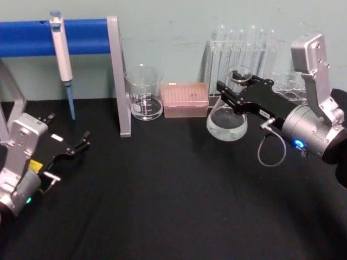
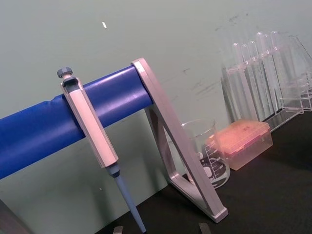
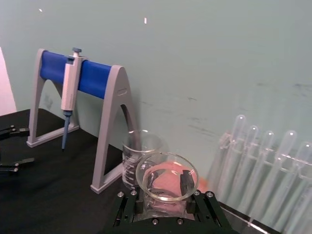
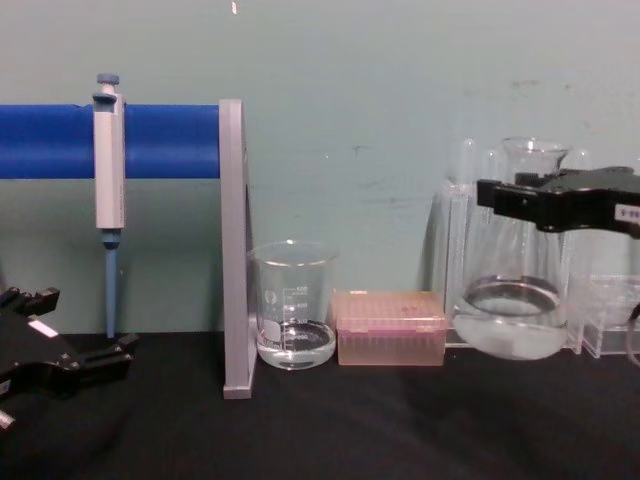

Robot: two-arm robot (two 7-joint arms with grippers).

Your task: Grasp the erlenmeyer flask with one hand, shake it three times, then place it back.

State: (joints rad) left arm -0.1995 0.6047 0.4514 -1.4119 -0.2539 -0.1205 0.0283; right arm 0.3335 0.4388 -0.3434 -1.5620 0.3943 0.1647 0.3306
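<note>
The flask [image 4: 510, 305] is upright, mouth up. The right gripper [image 1: 229, 95] clamps its neck, hiding part of it. The left gripper [image 1: 69, 129] rests open, near left.

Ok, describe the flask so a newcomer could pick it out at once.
Above the black table, look in front of the test tube rack and right of the pink box. The flask is the cone-shaped glass with a narrow neck, held by the right gripper; the beaker left of that box is straight-walled.
</note>
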